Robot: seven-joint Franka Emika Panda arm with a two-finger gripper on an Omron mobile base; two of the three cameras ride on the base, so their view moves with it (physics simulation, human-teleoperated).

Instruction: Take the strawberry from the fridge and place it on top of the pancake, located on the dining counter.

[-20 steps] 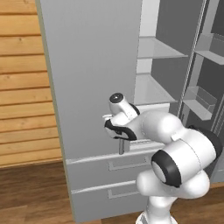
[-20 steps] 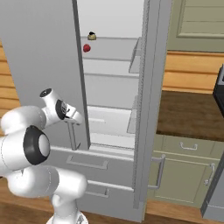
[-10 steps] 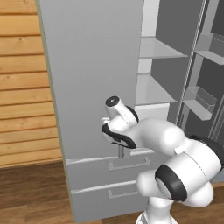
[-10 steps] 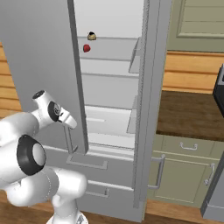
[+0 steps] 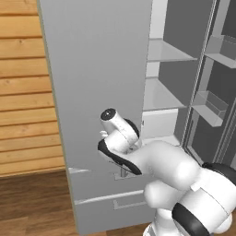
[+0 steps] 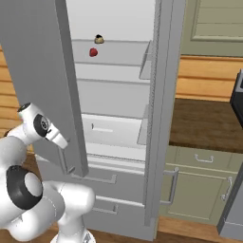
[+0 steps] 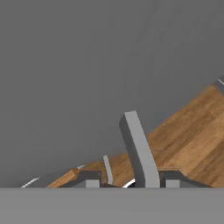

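Early days: gripper (image 7: 131,181) was open around the fridge (image 5: 101,69) door handle (image 7: 139,151), strawberry (image 6: 93,52) untouched at 12 o'clock.

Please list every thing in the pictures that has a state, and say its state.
fridge: doors open
fridge door handle: between the open fingers
gripper: open around the handle
strawberry: lying on the upper shelf
small jar: upright, behind the strawberry
lower drawers: closed

One strawberry (image 6: 93,52), one small brown-and-cream jar (image 6: 98,39), one fridge (image 6: 111,99), two lower drawers (image 6: 99,178).
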